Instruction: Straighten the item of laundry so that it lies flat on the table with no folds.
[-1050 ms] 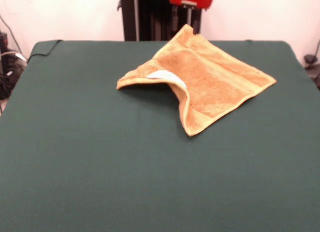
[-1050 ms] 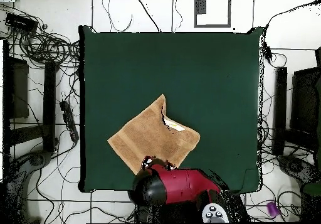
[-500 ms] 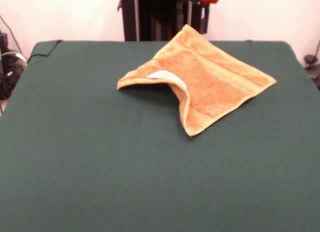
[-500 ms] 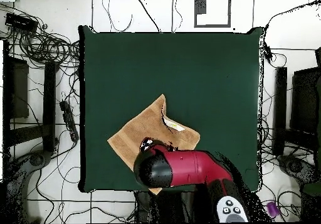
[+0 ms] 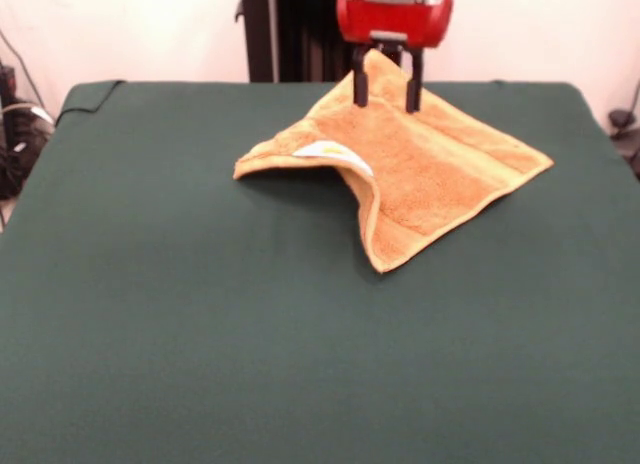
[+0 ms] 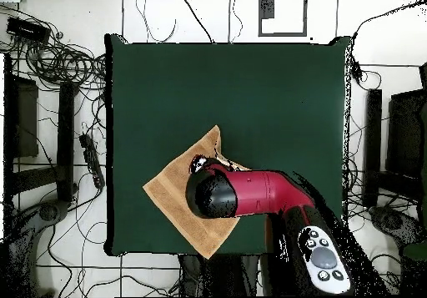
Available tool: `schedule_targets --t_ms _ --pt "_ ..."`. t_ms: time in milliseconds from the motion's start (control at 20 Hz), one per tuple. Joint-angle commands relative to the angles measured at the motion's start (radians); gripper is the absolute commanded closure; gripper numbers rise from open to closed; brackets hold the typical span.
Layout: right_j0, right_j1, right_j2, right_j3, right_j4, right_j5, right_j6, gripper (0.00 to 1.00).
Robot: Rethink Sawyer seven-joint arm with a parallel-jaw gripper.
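Gripper (image 5: 385,106) has come further into view from the top edge since the earlier frame; now over the towel, fingers (image 5: 358,89) spread apart, holding nothing. Towel unmoved: far half of the surface (image 5: 200,324), one corner folded over, white label (image 5: 325,150) exposed. Overhead, arm (image 6: 250,193) now covers the towel's middle.

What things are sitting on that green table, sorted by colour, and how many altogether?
Orange-tan: 1, the towel, with one corner folded over.
Total: 1, on the table.
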Motion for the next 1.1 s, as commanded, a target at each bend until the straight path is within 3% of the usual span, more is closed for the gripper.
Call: schedule_targets --t_ms 50,550,1100 --pt "-0.035 0.09 0.164 -0.121 -0.07 0.081 -0.187 0.0" --pt "-0.135 0.063 0.257 -0.121 -0.11 0.193 -0.283 0.0" --pt "-0.226 0.067 0.339 -0.093 -0.189 0.205 -0.292 0.0"
